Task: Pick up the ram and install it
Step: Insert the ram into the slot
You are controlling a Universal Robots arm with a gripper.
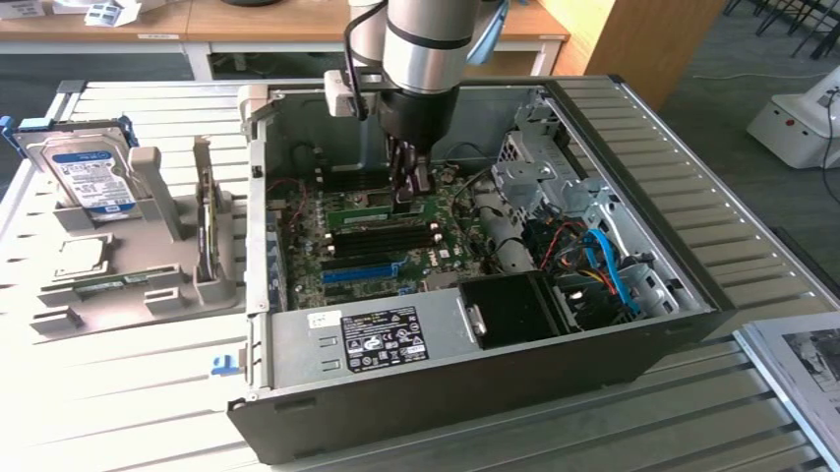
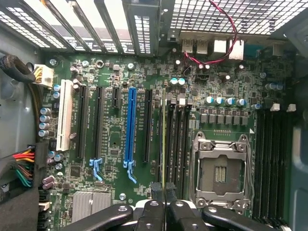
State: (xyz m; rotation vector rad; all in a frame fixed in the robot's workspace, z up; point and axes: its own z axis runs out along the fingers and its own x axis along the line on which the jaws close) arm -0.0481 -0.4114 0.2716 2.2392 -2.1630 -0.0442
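My gripper (image 1: 411, 185) reaches down inside the open computer case (image 1: 459, 393), over the motherboard (image 1: 381, 251). In the wrist view the gripper (image 2: 163, 190) is shut on the ram (image 2: 163, 139), a thin green stick seen edge-on. The ram runs lengthwise along the black memory slots (image 2: 177, 139) beside the CPU socket (image 2: 221, 168), over the slot nearest the expansion slots. In the exterior view the ram (image 1: 357, 209) shows as a green strip just below the fingers. Whether it touches the slot I cannot tell.
A long blue slot (image 2: 130, 130) and black expansion slots lie beside the ram. More memory slots (image 2: 272, 154) sit beyond the socket. Power supply (image 1: 374, 339), black shroud (image 1: 518, 310) and cables (image 1: 604, 265) crowd the case. A hard drive (image 1: 86, 177) stands in a grey holder (image 1: 132, 285) outside.
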